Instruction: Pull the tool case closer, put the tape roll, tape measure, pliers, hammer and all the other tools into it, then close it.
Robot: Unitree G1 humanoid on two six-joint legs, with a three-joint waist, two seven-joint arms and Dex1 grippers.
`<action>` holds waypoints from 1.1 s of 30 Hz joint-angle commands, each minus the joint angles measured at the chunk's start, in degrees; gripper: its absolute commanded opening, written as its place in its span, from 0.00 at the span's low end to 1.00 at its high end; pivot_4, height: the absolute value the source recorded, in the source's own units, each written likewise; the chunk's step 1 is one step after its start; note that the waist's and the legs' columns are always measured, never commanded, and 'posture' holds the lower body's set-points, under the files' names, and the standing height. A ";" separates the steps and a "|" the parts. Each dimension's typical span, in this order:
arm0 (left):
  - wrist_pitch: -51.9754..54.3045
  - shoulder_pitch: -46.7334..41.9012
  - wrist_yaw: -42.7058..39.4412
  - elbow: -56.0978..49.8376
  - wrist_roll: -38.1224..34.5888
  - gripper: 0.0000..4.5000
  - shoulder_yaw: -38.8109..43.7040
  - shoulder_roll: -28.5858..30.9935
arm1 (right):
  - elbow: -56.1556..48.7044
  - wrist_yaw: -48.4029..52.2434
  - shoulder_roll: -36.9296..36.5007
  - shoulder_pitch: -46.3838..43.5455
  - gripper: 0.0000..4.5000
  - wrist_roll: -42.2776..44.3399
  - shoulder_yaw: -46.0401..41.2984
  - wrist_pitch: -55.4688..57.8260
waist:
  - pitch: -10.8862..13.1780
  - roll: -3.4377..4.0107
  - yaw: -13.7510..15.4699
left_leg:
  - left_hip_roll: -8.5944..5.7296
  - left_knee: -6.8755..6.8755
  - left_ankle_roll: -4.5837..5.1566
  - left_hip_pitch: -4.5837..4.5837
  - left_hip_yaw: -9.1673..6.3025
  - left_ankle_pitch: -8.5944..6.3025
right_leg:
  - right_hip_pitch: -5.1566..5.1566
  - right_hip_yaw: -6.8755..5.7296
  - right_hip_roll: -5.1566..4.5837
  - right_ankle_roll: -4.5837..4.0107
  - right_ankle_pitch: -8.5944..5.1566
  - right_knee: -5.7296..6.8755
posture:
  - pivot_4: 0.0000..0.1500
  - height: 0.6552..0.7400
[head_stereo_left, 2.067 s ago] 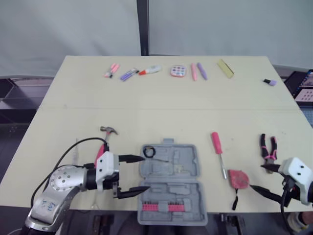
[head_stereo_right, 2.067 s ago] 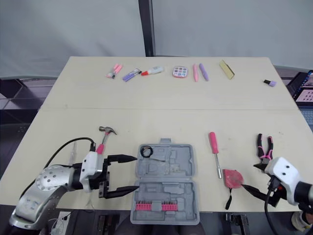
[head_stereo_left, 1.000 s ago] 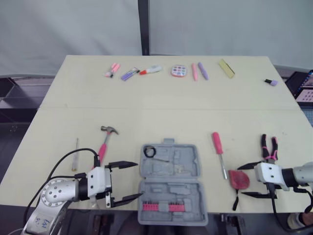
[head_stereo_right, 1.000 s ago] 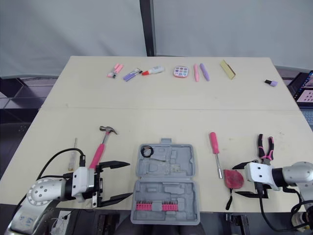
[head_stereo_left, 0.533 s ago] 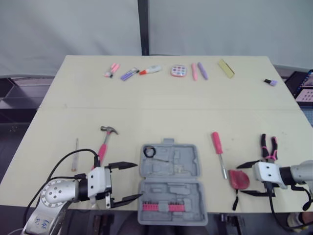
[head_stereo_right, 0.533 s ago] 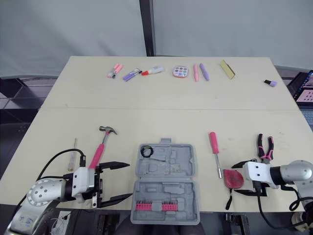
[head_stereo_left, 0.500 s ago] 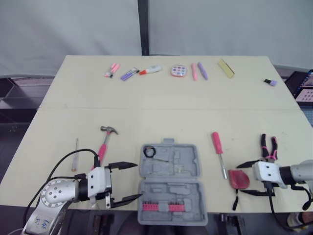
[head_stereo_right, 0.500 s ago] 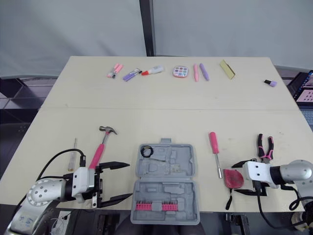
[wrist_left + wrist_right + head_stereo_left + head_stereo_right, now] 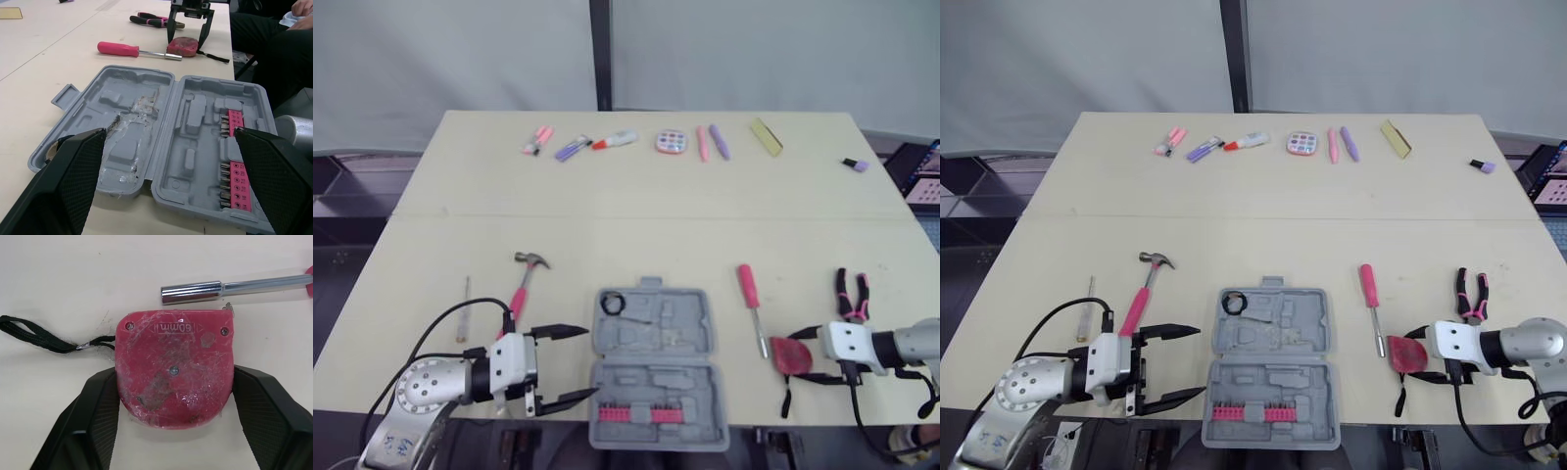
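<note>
Bright, even, diffuse light from above covers the pale surface (image 9: 636,225). Shadows are soft and short, lying close under each thing. A small glint runs along the metal shaft (image 9: 234,285).

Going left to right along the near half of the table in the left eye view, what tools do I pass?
Thin metal rod-like tool → pink-handled hammer → open grey plastic tool case → pink-handled screwdriver → red tape measure → pink-and-black pliers.
</note>
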 commanded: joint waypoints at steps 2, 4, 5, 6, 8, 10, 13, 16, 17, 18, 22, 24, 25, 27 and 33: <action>0.06 -0.04 -0.04 -2.18 -0.56 1.00 -0.21 0.40 | -1.09 0.09 -0.06 0.34 0.65 0.50 0.35 -0.04 | 0.00 0.00 0.00 | 0.00 0.00 0.00 0.00 0.00 0.00 | 0.00 0.00 0.00 0.00 0.00 0.00 | 1.00 0.69; 0.15 -0.04 -0.03 -2.22 -0.53 1.00 -0.33 0.36 | -1.23 -0.23 -0.28 0.53 0.65 0.39 0.16 0.05 | 0.00 0.00 0.00 | 0.00 0.00 0.00 0.00 0.00 0.00 | 0.00 0.00 0.00 0.00 0.00 0.00 | 1.00 0.69; 0.23 -0.10 0.03 -2.22 -0.47 1.00 -0.45 0.29 | -1.53 -0.54 -0.56 0.73 0.65 0.33 -0.09 0.43 | 0.00 0.00 0.00 | 0.00 0.00 0.00 0.00 0.00 0.00 | 0.00 0.00 0.00 0.00 0.00 0.00 | 1.00 0.69; 0.33 -0.18 0.12 -2.22 -0.48 1.00 -0.52 0.18 | -2.62 -0.79 -1.18 1.17 0.65 0.37 -0.50 1.35 | 0.00 0.00 0.00 | 0.00 0.00 0.00 0.00 0.00 0.00 | 0.00 0.00 0.00 0.00 0.00 0.00 | 1.00 0.69; 0.92 -0.37 0.24 -2.22 -0.74 1.00 -0.74 0.01 | -6.20 -1.17 -2.83 1.92 0.65 1.25 -2.01 4.38 | 0.00 0.00 0.04 | 0.00 0.00 0.00 -0.01 0.00 0.00 | 0.00 0.00 0.00 0.00 0.00 0.01 | 1.00 0.69; 1.64 -0.63 0.24 -2.06 -1.36 1.00 -1.02 -0.29 | -12.54 -0.21 -5.94 3.26 0.65 2.71 -3.87 8.35 | 0.01 0.08 0.11 | 0.00 0.01 0.00 -0.02 0.00 0.00 | -0.01 0.01 -0.01 0.00 0.00 0.01 | 1.00 0.69; 2.23 -1.29 -0.43 -1.55 -2.32 1.00 -1.51 -0.56 | -22.88 0.46 -9.75 4.67 0.65 5.83 -6.34 16.26 | 0.04 0.25 0.09 | -0.02 0.02 0.00 -0.06 0.04 0.00 | -0.04 0.02 -0.03 0.00 0.00 0.01 | 1.00 0.69; 1.51 -2.57 -0.04 -0.21 -1.59 1.00 -1.58 -0.99 | -34.28 -0.29 -13.10 3.41 0.65 7.25 -7.09 27.90 | 0.05 0.22 -0.04 | 0.08 0.00 0.00 -0.04 0.04 0.00 | -0.03 -0.05 0.03 0.00 0.00 0.01 | 1.00 0.69; 1.45 -2.96 0.17 0.11 -1.32 1.00 -1.69 -1.12 | -36.87 -0.49 -14.02 3.00 0.65 7.01 -6.88 31.13 | 0.05 0.22 0.02 | 0.08 0.00 0.00 -0.04 0.05 0.00 | -0.03 -0.06 0.04 0.00 0.00 0.00 | 1.00 0.69; 1.66 -3.36 0.49 0.21 -1.11 1.00 -1.96 -1.34 | -39.08 -0.42 -14.91 2.39 0.65 6.41 -6.27 34.07 | 0.05 0.22 0.08 | 0.08 0.01 0.00 -0.05 0.05 0.00 | -0.03 -0.05 0.03 0.00 0.00 0.01 | 1.00 0.69; 2.25 -5.03 2.22 0.42 0.36 1.00 -3.08 -2.27 | -51.30 -0.76 -15.42 -3.75 0.65 6.52 -0.71 50.37 | 0.06 0.21 0.14 | 0.05 0.01 0.00 -0.08 0.04 0.00 | -0.05 -0.03 -0.01 0.00 0.00 0.00 | 1.00 0.69; 2.13 -6.09 3.13 0.81 1.97 1.00 -3.50 -2.29 | -54.39 -3.44 -12.09 -8.46 0.65 4.77 3.10 56.14 | 0.07 0.18 0.16 | 0.05 0.01 0.00 -0.07 0.02 0.00 | -0.05 -0.02 -0.01 0.00 0.00 -0.01 | 1.00 0.69; 2.25 -6.46 3.65 0.96 2.46 1.00 -3.54 -2.38 | -55.76 -4.04 -10.98 -10.47 0.65 3.84 5.17 58.85 | 0.08 0.17 0.12 | 0.05 0.02 0.00 -0.08 0.02 0.00 | -0.05 -0.03 -0.01 0.00 0.00 -0.03 | 1.00 0.69; 2.85 -6.93 4.49 1.18 2.69 1.00 -3.55 -2.66 | -57.93 -4.68 -9.21 -14.16 0.65 1.33 9.67 64.19 | 0.08 0.16 0.15 | 0.04 0.01 0.00 -0.10 0.02 0.00 | -0.08 -0.03 -0.02 0.00 0.00 -0.02 | 1.00 0.69; 2.55 -7.07 5.82 2.79 3.40 1.00 -2.78 -2.96 | -59.77 -6.32 -1.79 -24.66 0.65 -5.84 23.20 76.97 | 0.09 0.15 -0.02 | 0.01 -0.02 -0.01 -0.16 -0.03 0.00 | -0.22 -0.02 -0.04 0.00 0.00 0.08 | 1.00 0.69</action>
